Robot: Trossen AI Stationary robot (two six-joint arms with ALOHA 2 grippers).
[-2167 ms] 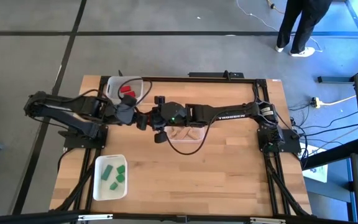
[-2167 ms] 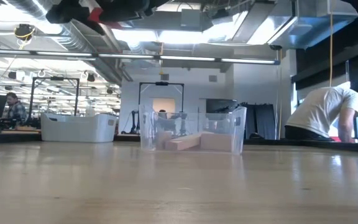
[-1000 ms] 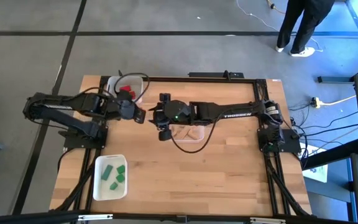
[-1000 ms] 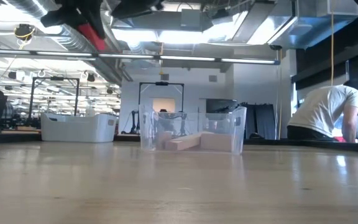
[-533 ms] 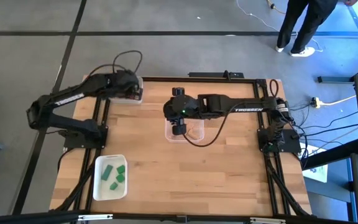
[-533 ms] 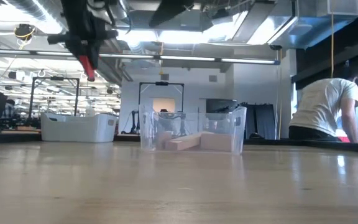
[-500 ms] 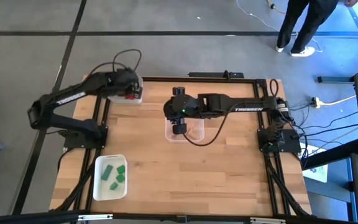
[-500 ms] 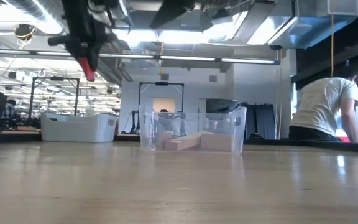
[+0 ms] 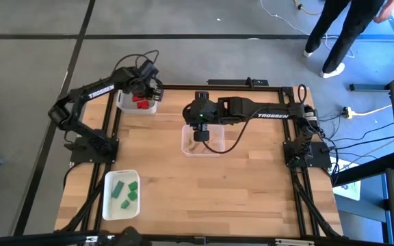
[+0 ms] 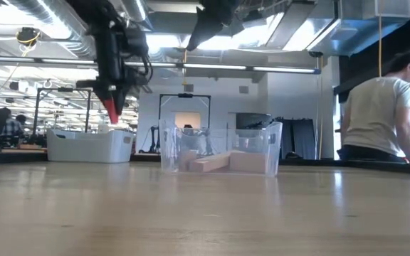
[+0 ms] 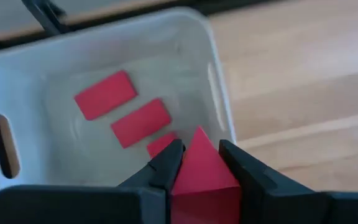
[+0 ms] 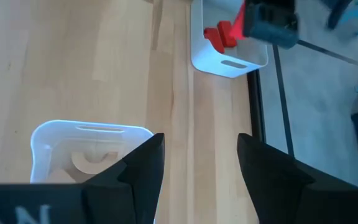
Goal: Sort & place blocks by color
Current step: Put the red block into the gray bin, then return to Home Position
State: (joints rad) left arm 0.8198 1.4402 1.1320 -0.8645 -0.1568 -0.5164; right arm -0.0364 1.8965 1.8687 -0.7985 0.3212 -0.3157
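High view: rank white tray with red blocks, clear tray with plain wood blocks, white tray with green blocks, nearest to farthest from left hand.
1. White tray with red blocks: directly under the left hand, far-left corner.
2. Clear tray with plain wood blocks: mid-table, under the right arm.
3. White tray with green blocks: near-left corner, farthest.

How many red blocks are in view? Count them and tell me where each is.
4. Three red blocks lie in the white tray: one, a second, a third partly hidden behind the left arm's jaws. The fourth is gripped in those jaws. More may be hidden.
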